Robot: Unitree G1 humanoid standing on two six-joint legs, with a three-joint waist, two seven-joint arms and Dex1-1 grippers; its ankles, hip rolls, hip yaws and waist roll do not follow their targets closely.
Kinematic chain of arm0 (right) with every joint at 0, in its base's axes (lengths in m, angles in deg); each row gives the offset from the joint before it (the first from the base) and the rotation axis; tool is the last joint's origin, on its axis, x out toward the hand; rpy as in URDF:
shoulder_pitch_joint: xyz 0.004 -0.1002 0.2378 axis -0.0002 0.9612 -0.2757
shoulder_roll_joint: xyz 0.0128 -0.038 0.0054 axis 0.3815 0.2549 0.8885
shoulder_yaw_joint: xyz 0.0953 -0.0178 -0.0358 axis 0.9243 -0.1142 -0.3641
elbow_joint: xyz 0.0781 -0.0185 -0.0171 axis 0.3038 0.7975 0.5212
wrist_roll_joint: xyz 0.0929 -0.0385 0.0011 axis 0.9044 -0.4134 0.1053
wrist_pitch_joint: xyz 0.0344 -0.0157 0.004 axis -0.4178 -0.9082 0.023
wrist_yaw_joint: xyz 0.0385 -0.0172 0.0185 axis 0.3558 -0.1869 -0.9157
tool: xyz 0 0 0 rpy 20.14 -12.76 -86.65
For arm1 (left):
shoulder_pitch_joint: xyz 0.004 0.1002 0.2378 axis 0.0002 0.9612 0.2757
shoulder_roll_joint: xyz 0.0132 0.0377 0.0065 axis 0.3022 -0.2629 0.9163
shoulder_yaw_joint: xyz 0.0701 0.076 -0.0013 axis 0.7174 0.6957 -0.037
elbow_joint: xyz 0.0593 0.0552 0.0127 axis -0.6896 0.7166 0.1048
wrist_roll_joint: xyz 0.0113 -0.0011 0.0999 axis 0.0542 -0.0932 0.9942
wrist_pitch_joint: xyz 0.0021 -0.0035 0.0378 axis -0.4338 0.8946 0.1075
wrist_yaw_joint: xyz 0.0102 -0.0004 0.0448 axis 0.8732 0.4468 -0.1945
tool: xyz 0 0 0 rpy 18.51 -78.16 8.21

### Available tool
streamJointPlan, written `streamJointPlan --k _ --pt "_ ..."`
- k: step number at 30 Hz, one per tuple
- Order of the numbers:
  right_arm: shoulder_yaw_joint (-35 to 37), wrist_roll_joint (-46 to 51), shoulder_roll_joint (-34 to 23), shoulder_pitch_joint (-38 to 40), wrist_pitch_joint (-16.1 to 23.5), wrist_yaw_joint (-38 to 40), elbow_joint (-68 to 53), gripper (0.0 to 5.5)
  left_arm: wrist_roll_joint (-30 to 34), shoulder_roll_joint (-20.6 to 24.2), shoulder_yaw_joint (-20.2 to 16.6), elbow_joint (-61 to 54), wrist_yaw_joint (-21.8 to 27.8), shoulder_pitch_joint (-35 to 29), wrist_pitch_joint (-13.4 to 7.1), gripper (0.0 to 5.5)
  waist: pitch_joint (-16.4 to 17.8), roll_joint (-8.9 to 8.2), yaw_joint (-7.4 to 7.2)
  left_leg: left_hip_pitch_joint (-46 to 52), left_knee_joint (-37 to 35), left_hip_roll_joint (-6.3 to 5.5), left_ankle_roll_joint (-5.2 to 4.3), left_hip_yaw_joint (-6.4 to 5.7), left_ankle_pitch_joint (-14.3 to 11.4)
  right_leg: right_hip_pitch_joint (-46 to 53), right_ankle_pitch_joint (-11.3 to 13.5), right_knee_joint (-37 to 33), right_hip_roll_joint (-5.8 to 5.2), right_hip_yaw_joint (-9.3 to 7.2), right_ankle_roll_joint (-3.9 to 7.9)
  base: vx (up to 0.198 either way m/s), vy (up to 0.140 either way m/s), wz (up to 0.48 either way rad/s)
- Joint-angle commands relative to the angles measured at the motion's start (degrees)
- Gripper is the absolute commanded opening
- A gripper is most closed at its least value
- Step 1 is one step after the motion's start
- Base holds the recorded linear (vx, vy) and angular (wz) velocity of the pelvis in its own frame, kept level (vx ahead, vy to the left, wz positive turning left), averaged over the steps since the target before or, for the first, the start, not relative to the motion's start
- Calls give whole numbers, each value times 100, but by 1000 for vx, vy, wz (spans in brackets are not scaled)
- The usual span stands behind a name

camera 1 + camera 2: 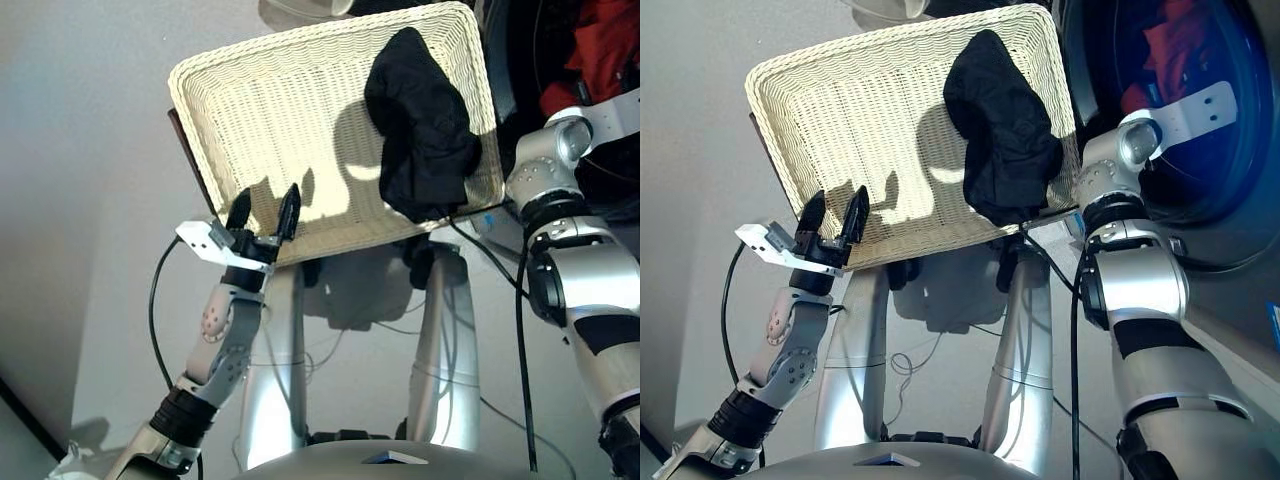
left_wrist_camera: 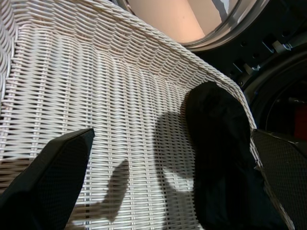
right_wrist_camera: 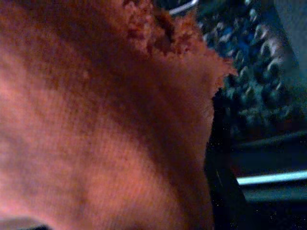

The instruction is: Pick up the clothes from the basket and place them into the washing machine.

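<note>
Left tool (image 1: 264, 212) agape over basket (image 1: 250, 100); black garment (image 1: 420, 125) inside

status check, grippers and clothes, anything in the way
Left gripper open, empty, at basket near rim. Right arm reaches into washing machine with red-orange garment; its grip unseen. Black garment alone in basket. Nothing blocking it.

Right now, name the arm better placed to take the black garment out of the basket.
Left. Its gripper hovers open over the basket, empty, facing the black garment. The right arm reaches into the washing machine, with red-orange cloth filling its wrist view.
</note>
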Motion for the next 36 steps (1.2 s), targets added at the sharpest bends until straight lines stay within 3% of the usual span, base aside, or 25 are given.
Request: streamJointPlan --k 1,8,11,12,13,14,24,31,36 --pt "-169 309 -784 -392 425 18 48 0 -37 49 36 -766 193 50 -246 550 -210 232 50 -215 -246 -23 136 -100 258 317 -107 -48 -52 -8 -200 0 0 0" --pt "-795 -672 -1299 -742 -137 325 494 0 14 169 122 -864 86 -15 -263 550 -184 248 99 -164 -285 -37 140 -79 274 341 -110 -44 -60 15 -194 0 0 0" --pt "-1500 -2106 -1330 -809 -862 631 833 0 106 185 169 -889 22 -107 -312 550 -153 260 102 -137 -311 -34 151 -43 297 352 -87 -65 -69 14 -207 0 0 0" --pt "-1575 -2366 -1313 -816 -937 710 893 86 134 176 180 -888 1 -140 -326 550 -146 270 102 -135 -310 -38 156 -40 295 354 -82 -70 -70 12 -209 0 0 0" --pt "-1746 -2734 -1335 -811 -1143 790 975 224 157 172 210 -922 -17 -180 -335 550 -137 279 103 -131 -310 -44 163 -33 303 351 -76 -59 -73 8 -213 0 0 0" --pt "-1863 -3064 -1320 -785 -1307 858 1062 550 171 152 220 -923 -35 -218 -353 550 -125 285 103 -134 -317 -50 169 -19 308 355 -67 -73 -80 7 -217 0 0 0" --pt "-2007 -3182 -842 -546 -1213 364 882 550 253 1 181 -818 -143 -374 -441 550 -91 238 10 -123 -339 -60 170 18 329 350 -24 -88 -50 -15 -238 0 0 0" --pt "-2589 -3399 -450 375 -936 -639 -751 550 265 -73 -73 -693 32 -247 -507 550 -45 55 -155 -86 -420 -25 148 31 400 401 42 -192 -28 -32 -239 0 0 0" --pt "-2495 -3148 -229 1083 -678 -908 -1874 550 188 -116 -175 -561 95 -92 -514 550 -34 -9 -243 -65 -424 -15 159 28 409 433 62 -225 -20 -39 -238 0 0 0"
